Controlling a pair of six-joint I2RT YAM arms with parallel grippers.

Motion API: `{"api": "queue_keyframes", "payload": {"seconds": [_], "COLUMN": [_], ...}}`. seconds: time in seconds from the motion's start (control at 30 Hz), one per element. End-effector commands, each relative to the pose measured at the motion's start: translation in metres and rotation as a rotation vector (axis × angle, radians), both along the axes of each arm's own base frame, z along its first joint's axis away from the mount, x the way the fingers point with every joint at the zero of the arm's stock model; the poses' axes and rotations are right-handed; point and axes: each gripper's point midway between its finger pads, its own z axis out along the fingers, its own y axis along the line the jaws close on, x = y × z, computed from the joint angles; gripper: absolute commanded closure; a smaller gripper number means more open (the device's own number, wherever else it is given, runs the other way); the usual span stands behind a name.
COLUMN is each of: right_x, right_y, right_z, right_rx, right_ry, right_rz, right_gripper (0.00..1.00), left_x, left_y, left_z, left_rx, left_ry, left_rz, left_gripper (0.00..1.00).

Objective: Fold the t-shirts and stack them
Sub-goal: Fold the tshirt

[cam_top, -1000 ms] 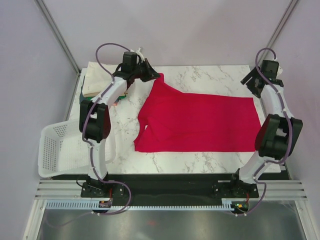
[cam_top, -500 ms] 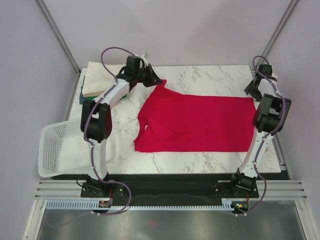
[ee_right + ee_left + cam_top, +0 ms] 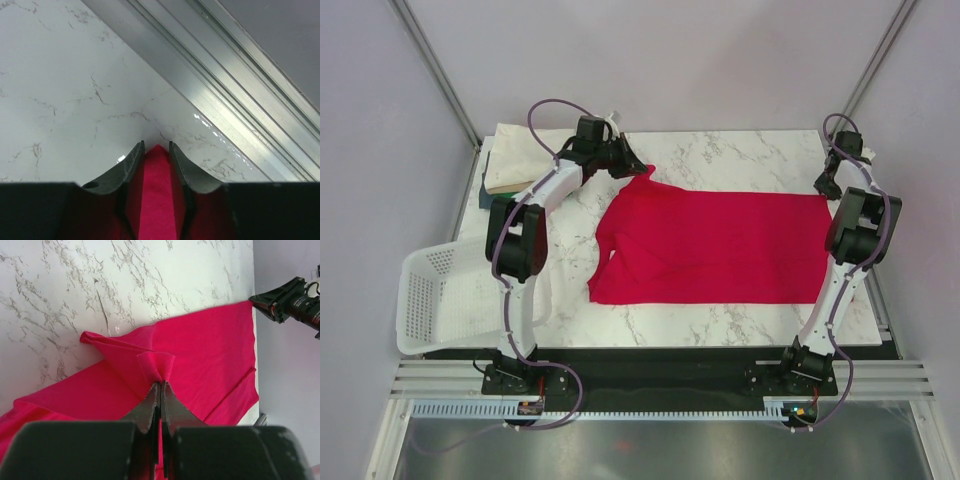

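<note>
The left tool (image 3: 160, 385) pinches a raised fold of the red t-shirt (image 3: 720, 245) on the table (image 3: 740, 150), while the right tool (image 3: 156, 145) sits parted astride its corner.

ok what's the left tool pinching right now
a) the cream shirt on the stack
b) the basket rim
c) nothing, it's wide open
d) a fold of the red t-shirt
d: in the left wrist view the left tool has its fingers closed together on a raised fold of the red t-shirt.
</note>
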Motion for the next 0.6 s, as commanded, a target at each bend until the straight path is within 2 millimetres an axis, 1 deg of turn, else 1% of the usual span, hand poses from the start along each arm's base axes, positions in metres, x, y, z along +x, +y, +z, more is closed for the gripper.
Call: {"api": "queue_keyframes", "payload": {"seconds": [0.0,0.03,0.07,0.13,0.17,0.2,0.27,0.3,0.33,0.37,0.4,0.43,0.47,0.5,0.53,0.57], "right_x": [-0.008,-0.010,-0.010,-0.010,-0.011,-0.011,-0.013,-0.013,-0.012,-0.011,-0.010,-0.011,-0.012,-0.012,-0.016,-0.018], "right_y": [0.009,0.012,0.011,0.011,0.011,0.010,0.009,0.008,0.010,0.011,0.011,0.012,0.013,0.013,0.014,0.014], "right_z": [0.010,0.005,0.009,0.009,0.009,0.011,0.013,0.022,0.026,0.032,0.045,0.051,0.059,0.078,0.081,0.096], "right_rx": [0.035,0.044,0.039,0.038,0.034,0.032,0.026,0.020,0.023,0.022,0.016,0.018,0.016,0.005,0.005,-0.004], "right_ry": [-0.033,-0.036,-0.047,-0.045,-0.041,-0.043,-0.042,-0.056,-0.069,-0.080,-0.105,-0.116,-0.130,-0.163,-0.163,-0.187], "right_rz": [-0.012,-0.012,-0.010,-0.010,-0.009,-0.010,-0.016,-0.019,-0.014,-0.012,-0.009,-0.007,-0.006,-0.005,-0.005,-0.003], "right_gripper": [0.67,0.69,0.75,0.85,0.95,1.00,1.00,1.00,1.00,1.00,1.00,1.00,1.00,1.00,1.00,1.00], "left_x": [0.002,0.002,0.002,0.000,0.000,0.000,-0.001,-0.002,-0.002,-0.003,-0.004,-0.006,-0.008,-0.011,-0.015,-0.019], "left_y": [-0.009,-0.009,-0.009,-0.009,-0.009,-0.009,-0.010,-0.010,-0.010,-0.010,-0.010,-0.009,-0.010,-0.009,-0.009,-0.009], "left_z": [0.013,0.015,0.016,0.016,0.017,0.020,0.024,0.027,0.034,0.037,0.039,0.047,0.050,0.051,0.059,0.060], "left_rx": [-0.016,-0.019,-0.020,-0.021,-0.020,-0.022,-0.024,-0.025,-0.026,-0.024,-0.021,-0.020,-0.016,-0.012,-0.008,0.000], "left_ry": [-0.047,-0.047,-0.047,-0.044,-0.044,-0.050,-0.056,-0.059,-0.073,-0.072,-0.075,-0.092,-0.097,-0.092,-0.107,-0.107], "left_rz": [-0.038,-0.034,-0.033,-0.037,-0.036,-0.036,-0.038,-0.038,-0.041,-0.041,-0.045,-0.049,-0.051,-0.054,-0.061,-0.062], "left_gripper": [0.98,0.98,0.98,0.98,0.98,0.98,0.98,0.98,0.98,0.98,0.98,0.98,0.98,0.98,0.98,0.98]}}
